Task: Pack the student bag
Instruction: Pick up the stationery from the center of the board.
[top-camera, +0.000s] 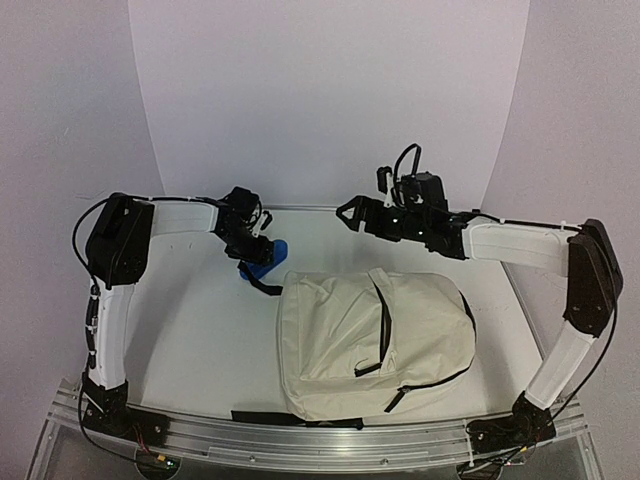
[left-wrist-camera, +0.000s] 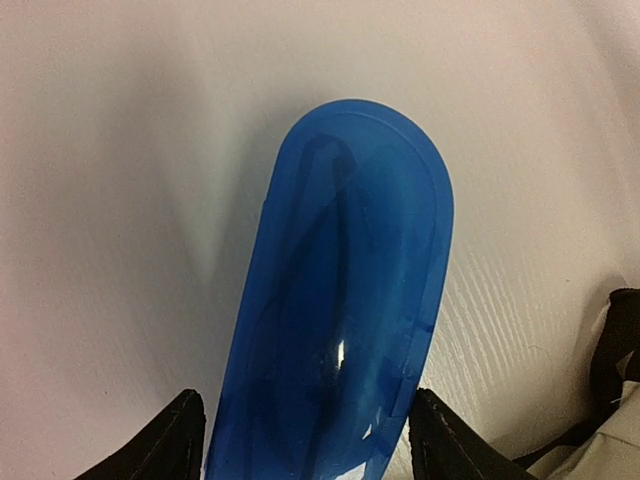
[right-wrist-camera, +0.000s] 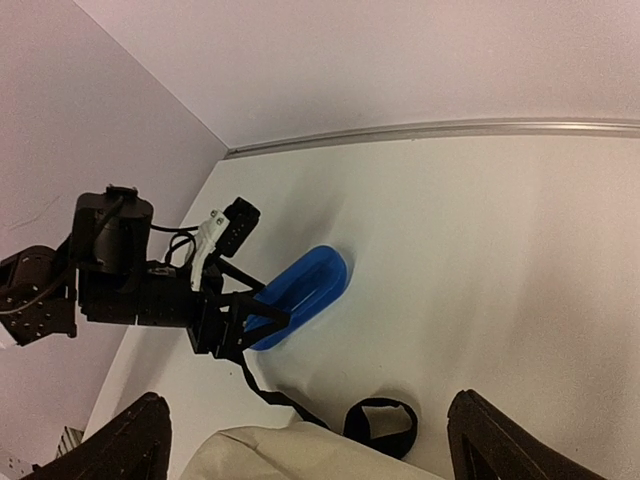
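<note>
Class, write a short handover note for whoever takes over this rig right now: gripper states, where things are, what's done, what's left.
Left gripper: down over the blue case, one finger at each long edge; firm grip not confirmed.
Right gripper: open, empty, above the table beyond the student bag.
Student bag: lying flat on the table. The blue case lies outside it, off its far left corner.
Done: nothing visibly packed.
Left: get the blue case into the bag.
</note>
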